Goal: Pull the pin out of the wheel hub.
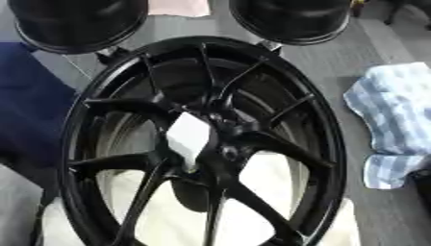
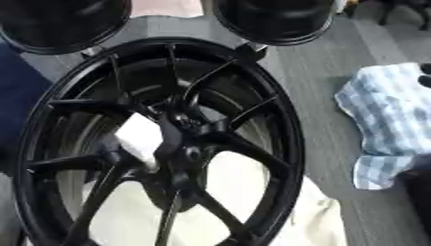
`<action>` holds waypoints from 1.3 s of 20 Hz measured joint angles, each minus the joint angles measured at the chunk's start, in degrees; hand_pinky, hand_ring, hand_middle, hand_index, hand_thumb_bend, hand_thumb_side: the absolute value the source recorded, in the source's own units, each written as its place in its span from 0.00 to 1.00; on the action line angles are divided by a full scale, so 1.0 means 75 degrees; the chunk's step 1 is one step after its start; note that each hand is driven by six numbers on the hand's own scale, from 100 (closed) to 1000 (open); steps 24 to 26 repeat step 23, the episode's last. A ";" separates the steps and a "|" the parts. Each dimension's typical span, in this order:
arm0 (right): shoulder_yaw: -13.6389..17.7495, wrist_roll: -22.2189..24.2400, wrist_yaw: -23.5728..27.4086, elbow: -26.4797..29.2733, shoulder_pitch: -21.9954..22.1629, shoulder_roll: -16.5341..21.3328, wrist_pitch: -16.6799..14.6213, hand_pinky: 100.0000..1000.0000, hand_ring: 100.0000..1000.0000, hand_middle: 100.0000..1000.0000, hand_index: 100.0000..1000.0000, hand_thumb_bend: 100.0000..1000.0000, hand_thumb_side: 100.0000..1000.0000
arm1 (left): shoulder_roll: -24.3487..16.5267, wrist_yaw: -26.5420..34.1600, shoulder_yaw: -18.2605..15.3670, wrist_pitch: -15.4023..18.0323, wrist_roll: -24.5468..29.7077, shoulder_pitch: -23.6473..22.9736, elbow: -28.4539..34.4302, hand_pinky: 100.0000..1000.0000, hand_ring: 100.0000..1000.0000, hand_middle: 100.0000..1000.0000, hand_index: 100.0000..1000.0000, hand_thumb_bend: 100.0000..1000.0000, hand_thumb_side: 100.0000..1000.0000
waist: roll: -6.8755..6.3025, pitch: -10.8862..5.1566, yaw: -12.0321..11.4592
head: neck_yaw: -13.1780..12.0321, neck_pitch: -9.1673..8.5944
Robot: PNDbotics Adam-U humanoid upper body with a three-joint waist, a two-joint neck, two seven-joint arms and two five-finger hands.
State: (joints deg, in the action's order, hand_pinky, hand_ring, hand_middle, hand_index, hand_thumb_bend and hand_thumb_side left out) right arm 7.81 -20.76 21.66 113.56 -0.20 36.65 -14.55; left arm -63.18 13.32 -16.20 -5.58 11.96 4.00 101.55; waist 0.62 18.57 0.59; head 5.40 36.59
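I see wide gaps between the black spokes [image 1: 278,149] of the wheel [image 1: 333,144], room to reach through. A white block [image 1: 188,136] fills one gap beside the hub [image 1: 221,144]. Two black round objects [image 1: 290,19] crowd the far rim; a checked cloth [image 1: 396,120] lies to the right.

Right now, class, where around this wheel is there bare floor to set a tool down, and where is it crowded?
Bare grey floor lies between the black wheel and the blue checked cloth. Crowded: two black round objects above the rim, dark blue fabric on the left, cream cloth beneath.
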 measured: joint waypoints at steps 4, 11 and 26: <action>0.0035 -0.0010 0.0017 0.0000 -0.0010 0.0000 -0.0032 0.74 0.73 0.67 0.55 0.11 0.37 | 0.0227 -0.0100 -0.0200 -0.0177 -0.0318 -0.0098 0.0098 0.93 0.91 0.76 0.87 0.18 0.75 | 0.0043 -0.0012 -0.0032 | 0.0171 -0.0093; 0.0043 -0.0012 0.0027 0.0000 0.0000 0.0000 -0.0078 0.74 0.73 0.67 0.55 0.11 0.37 | 0.0472 0.0176 -0.0440 -0.0281 -0.1149 0.0036 0.0525 0.89 0.82 0.62 0.75 0.00 0.63 | 0.0184 -0.0042 0.0019 | 0.0219 -0.0129; 0.0089 -0.0006 0.0068 0.0000 -0.0152 -0.0090 -0.0241 0.74 0.72 0.67 0.55 0.10 0.37 | 0.2658 0.1534 -0.0485 0.1038 -0.2615 0.0139 0.1593 0.90 0.82 0.62 0.76 0.00 0.73 | 0.0446 0.0076 0.0130 | 0.0309 -0.0268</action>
